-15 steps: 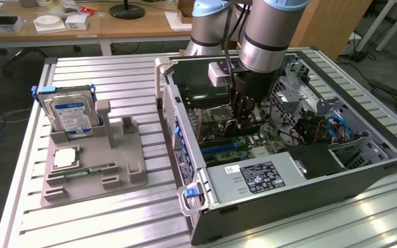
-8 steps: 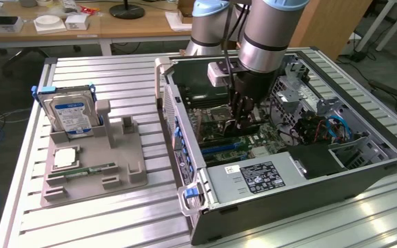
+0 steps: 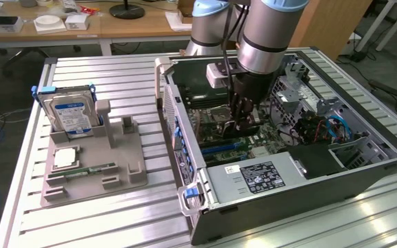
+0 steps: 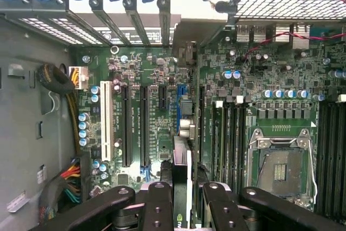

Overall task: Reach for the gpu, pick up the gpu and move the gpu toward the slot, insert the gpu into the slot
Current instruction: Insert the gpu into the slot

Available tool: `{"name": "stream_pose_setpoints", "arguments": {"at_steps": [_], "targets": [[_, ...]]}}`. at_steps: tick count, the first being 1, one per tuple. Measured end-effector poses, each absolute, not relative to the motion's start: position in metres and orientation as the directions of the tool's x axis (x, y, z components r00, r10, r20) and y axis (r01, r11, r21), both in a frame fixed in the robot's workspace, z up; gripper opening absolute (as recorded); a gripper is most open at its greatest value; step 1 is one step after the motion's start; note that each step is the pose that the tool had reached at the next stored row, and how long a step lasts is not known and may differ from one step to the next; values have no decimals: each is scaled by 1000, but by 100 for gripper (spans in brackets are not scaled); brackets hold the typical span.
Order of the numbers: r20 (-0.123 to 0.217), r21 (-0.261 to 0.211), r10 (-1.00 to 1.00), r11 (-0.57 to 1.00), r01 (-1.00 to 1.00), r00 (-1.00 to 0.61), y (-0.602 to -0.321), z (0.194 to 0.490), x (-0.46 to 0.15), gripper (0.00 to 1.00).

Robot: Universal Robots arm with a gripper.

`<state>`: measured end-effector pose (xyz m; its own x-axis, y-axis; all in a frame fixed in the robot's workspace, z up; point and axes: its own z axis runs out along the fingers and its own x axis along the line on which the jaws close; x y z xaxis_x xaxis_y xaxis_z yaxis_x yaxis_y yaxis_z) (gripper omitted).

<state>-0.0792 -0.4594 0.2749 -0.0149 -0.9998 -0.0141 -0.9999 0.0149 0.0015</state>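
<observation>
Claw [image 4: 181, 201] clamped on gpu [image 4: 181, 174], edge-on above motherboard [image 4: 135, 68] slot [image 4: 182, 98].

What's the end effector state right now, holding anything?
End effector: closed on the gpu, held on edge above the motherboard's expansion slots inside the open PC case.

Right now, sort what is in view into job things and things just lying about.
Job: gripper, shut on the gpu; blue slot on the motherboard.
Lying about: hard drive; memory stick; grey holder under both.
</observation>
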Motion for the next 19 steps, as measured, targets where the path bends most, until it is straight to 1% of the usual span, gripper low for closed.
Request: {"name": "stream_pose_setpoints", "arguments": {"at_steps": [6,19], "targets": [[-14,1,-1000,15,-1000,-15,-460,274,-83,26],[-14,2,-1000,15,-1000,-15,-460,262,-88,26]]}}
